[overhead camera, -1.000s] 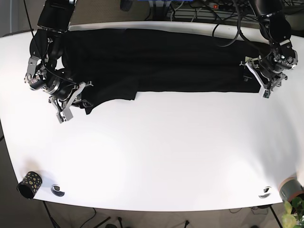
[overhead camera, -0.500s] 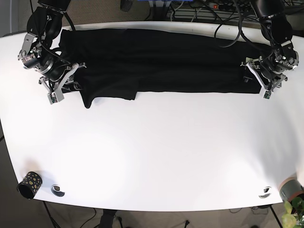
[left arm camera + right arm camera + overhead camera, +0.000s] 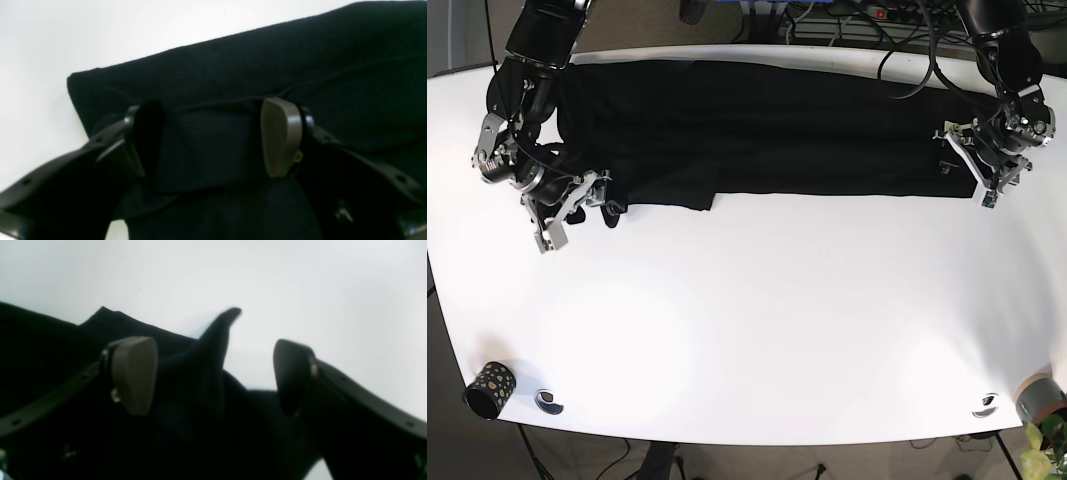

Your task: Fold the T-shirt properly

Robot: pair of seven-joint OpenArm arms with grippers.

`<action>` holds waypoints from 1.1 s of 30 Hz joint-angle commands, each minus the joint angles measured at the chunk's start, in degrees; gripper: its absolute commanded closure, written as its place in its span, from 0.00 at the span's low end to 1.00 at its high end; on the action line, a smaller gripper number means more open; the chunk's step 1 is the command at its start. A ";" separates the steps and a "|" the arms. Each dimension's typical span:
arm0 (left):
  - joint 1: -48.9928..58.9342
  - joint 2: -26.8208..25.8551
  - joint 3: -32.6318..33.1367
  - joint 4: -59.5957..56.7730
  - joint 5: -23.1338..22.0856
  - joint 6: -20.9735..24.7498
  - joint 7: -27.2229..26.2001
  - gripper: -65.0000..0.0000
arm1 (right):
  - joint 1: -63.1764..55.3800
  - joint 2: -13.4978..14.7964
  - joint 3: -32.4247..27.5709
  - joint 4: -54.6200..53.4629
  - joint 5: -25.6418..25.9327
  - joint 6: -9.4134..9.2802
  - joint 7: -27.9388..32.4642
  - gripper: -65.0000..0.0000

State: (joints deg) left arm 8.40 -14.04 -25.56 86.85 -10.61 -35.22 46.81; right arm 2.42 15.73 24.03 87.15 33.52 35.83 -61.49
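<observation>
Both tools are spread wide with nothing pinched: the left tool (image 3: 213, 140) straddles a fold at the black T-shirt (image 3: 757, 130) edge, and the right tool (image 3: 213, 373) sits around a raised fabric peak. The shirt lies along the white table (image 3: 767, 320) far side.

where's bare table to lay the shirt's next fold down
The white table is bare from the T-shirt's near hem down to the patterned cup and front-edge fittings. The back strip is crowded: shirt, with an end effector at each end.
</observation>
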 commanded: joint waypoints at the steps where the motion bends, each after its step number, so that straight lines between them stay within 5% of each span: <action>1: 0.08 -0.59 0.02 -0.04 2.48 0.28 1.76 0.35 | 2.11 1.55 -1.39 -2.98 0.99 -0.10 0.97 0.27; 11: 0.08 -0.59 0.02 -0.04 2.48 0.28 1.68 0.35 | 4.22 1.20 -3.06 -10.19 1.16 -0.10 1.41 0.61; 17: 0.08 -0.59 0.02 -0.21 2.48 0.28 1.68 0.35 | 4.05 1.20 -2.71 -5.97 1.08 -0.10 1.41 0.93; 21: -0.01 -0.59 0.11 -1.79 2.48 0.28 1.59 0.35 | 3.26 1.20 -2.63 -2.89 1.34 -0.10 1.32 1.00; 33: -0.01 -0.68 0.11 -3.20 2.48 0.28 1.50 0.35 | -6.42 0.23 2.91 9.68 1.87 -0.10 1.05 1.00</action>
State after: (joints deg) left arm 8.08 -14.37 -25.54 84.16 -10.94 -35.24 45.52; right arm -3.70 16.01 26.22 94.17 34.15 35.59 -61.58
